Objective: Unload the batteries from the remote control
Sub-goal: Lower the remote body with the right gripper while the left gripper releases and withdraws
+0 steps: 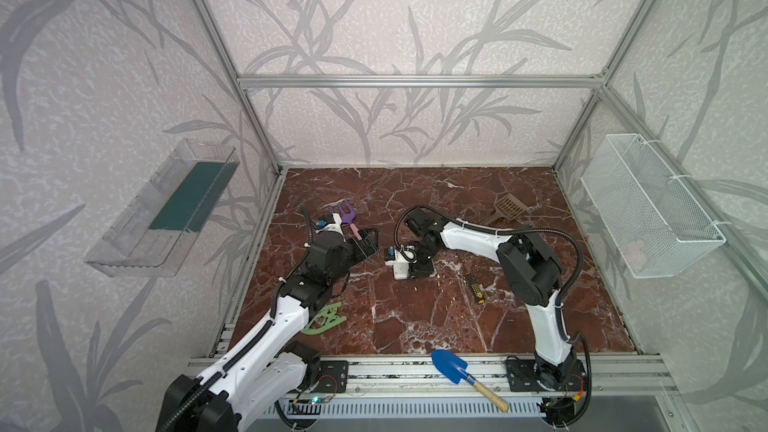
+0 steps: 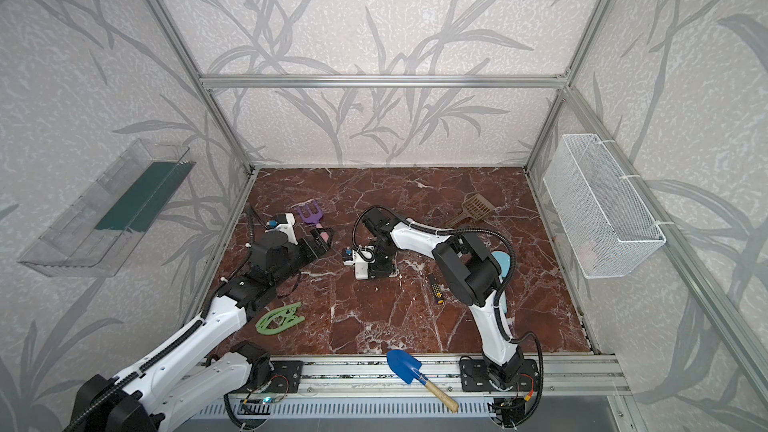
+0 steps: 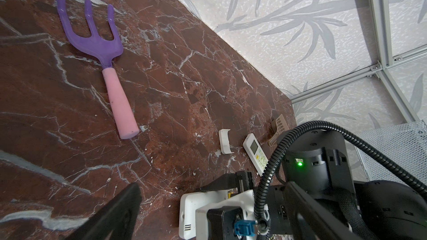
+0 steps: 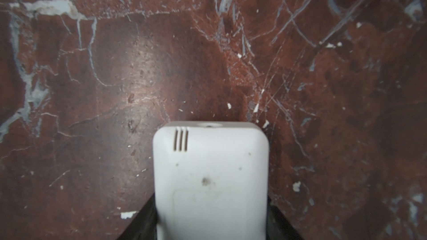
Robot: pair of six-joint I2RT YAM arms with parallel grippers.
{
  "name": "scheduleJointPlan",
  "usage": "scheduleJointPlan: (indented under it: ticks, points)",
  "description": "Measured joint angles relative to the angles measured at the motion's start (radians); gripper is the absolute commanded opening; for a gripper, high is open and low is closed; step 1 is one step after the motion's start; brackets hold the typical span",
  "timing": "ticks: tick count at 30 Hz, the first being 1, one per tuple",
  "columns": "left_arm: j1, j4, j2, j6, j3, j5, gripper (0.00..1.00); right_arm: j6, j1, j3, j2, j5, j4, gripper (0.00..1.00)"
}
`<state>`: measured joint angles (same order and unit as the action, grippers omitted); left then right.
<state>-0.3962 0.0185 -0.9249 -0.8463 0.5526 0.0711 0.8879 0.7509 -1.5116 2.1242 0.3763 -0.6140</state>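
Left gripper (image 1: 369, 243): jaws spread wide and holding nothing, hovering above the marble table (image 1: 415, 326).
Right gripper (image 4: 211, 223): clamped on the white remote (image 4: 211, 169), one black finger on each long side.
Held remote, pose: back face with its three vent slots is turned towards the wrist camera. The rounded end sticks out past the fingertips. I cannot tell whether it touches the table.
Gripper spacing: in both top views the left gripper's open jaws face the right gripper, close to it but apart.
Batteries (image 3: 228, 195): in the left wrist view a small yellow sliver shows at the held remote, right beside a right-gripper finger. It is too small to confirm or count, and the gripper hides the rest.
Battery cover (image 3: 225, 141): white, lying on the table beyond the right gripper, on the side away from the left gripper.
Second remote (image 3: 254, 153): screen up, just past the cover and not touching it.
Garden fork (image 3: 99, 49): purple tines and pink handle, flat on the table beside the left gripper. The handle end is apart from the fingers.
Screwdriver (image 1: 473, 288): black and yellow, on the table near the right gripper on its arm-base side.
Green cutout (image 1: 324, 320): beside the left forearm, on the arm-base side of the left gripper.
Brown scoop (image 1: 509, 205): just behind the right arm.
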Motion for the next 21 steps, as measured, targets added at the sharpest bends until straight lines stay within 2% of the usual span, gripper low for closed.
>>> scheduleJointPlan:
  ticks: [10, 21]
  points:
    - [0.000, -0.005, 0.009, 0.000, -0.006, -0.007, 0.97, -0.003, 0.008, -0.099, 0.054, -0.002, -0.086, 0.56]
    - [0.000, -0.008, 0.026, 0.000, -0.009, -0.019, 0.97, -0.006, 0.013, -0.123, 0.066, -0.011, -0.112, 0.58]
